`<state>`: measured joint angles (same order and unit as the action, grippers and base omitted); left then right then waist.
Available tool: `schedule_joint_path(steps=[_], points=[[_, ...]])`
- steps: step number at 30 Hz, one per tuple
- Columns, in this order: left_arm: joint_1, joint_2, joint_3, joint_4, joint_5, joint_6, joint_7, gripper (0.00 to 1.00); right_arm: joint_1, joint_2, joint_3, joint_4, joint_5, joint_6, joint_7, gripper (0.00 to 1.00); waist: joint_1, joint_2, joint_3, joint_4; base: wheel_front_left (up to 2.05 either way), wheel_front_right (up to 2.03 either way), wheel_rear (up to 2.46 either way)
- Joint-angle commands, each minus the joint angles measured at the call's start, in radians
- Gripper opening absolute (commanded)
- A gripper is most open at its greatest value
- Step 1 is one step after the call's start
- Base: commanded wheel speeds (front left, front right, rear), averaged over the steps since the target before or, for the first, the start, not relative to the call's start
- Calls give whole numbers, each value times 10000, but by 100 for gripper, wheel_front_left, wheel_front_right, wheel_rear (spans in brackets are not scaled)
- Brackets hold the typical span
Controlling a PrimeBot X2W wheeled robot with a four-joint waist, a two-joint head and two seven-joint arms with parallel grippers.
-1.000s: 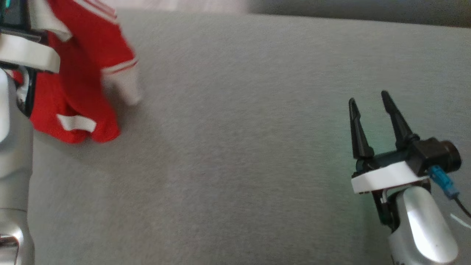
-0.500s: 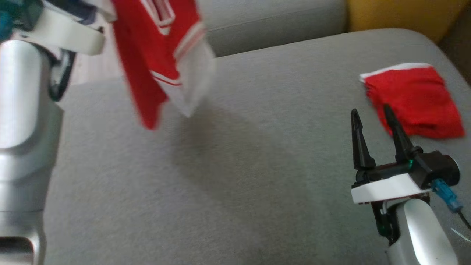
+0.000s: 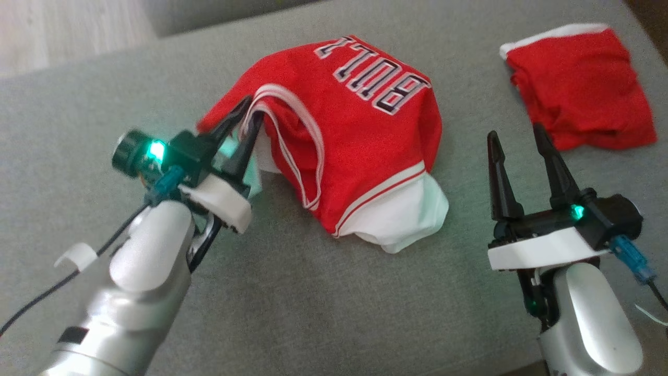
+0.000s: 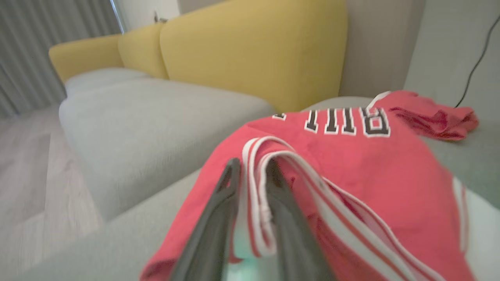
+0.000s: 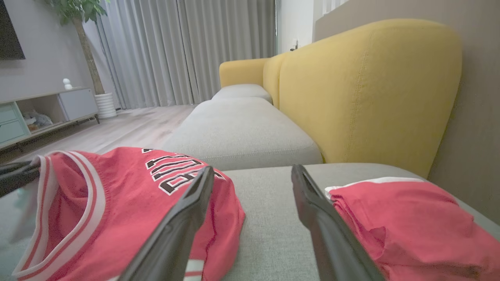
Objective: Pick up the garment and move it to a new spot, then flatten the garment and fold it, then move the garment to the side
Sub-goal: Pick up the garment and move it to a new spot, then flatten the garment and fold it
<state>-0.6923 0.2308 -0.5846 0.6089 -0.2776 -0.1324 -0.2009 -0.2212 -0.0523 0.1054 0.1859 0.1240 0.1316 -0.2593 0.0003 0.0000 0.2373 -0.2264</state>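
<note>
On the middle of the grey fabric sofa cushion [image 3: 313,303] lies the red basketball jersey with dark white-edged lettering [image 3: 360,130]. It is heaped rather than flat, its lettering toward the far side and a white sleeve part spilling toward the near right. The left gripper [image 3: 251,110] is opening to let go of the white-and-red striped trim at the jersey's left edge, and in the left wrist view that trim sits between the two parted dark fingers. The right gripper [image 3: 514,131] hovers spread and empty just right of the heap, touching nothing.

The jersey looks to have reached its new spot, so the step in hand is likely setting it down ready for flattening. Doing that well probably means lowering the trim onto the cushion while letting go, so that it does not flop back over the body. The empty right gripper could then take the opposite edge by the white sleeve and draw the cloth taut.

For room, bare cushion runs widest on the near side, between the two arms. To the far right a smaller plain red cloth with a white edge band [image 3: 579,89] lies close, so spreading rightward risks snagging it. At the far left the cushion ends at a pale wooden floor [image 3: 62,31].
</note>
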Motion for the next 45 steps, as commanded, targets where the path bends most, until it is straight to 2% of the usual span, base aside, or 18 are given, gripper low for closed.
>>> schedule_joint_path(steps=[1, 3, 6, 10, 17, 24, 33, 45], points=[[-470, 26, 392, 172, -108, 66, -319, 100, -320, 19, 282, -252, 64, -9, -24, 100, -3, 0, 698, 2, 0, 0, 0], [-416, -96, 417, 456, -116, 129, -432, 100, -350, 19, 289, -229, 76, -9, -24, 100, -3, 0, 776, 45, 0, 0, 0], [-174, -465, 600, 780, -80, 489, -590, 100, -322, 19, 200, -150, 53, -9, -24, 100, -3, 0, 789, 250, 0, 0, 0], [686, -698, 1200, -207, 120, 1013, -604, 100, -169, 19, 54, 29, 18, -9, -24, 100, -3, 0, 331, 557, 0, 0, 0], [3380, -1125, 2627, -2203, 305, 1858, -607, 100, 528, 20, -160, 341, -30, -9, -24, 100, -3, 0, -1179, 1080, 0, 0, 0], [5988, -1541, 3595, -4291, 911, 2314, -608, 100, 1395, 20, 200, 427, 416, -9, -24, 100, -3, 0, -2121, 1585, 0, 0, 0], [8037, -1789, 4225, -5411, 1173, 2649, -608, 100, 2469, 20, 562, 610, 452, -9, -24, 100, -3, 0, -2839, 2138, 0, 0, 0], [8263, -1803, 4268, -5606, 1051, 2744, -609, 100, 2586, 19, 795, 755, 393, -9, -24, 100, -3, 0, -2959, 2353, 0, 0, 0]])
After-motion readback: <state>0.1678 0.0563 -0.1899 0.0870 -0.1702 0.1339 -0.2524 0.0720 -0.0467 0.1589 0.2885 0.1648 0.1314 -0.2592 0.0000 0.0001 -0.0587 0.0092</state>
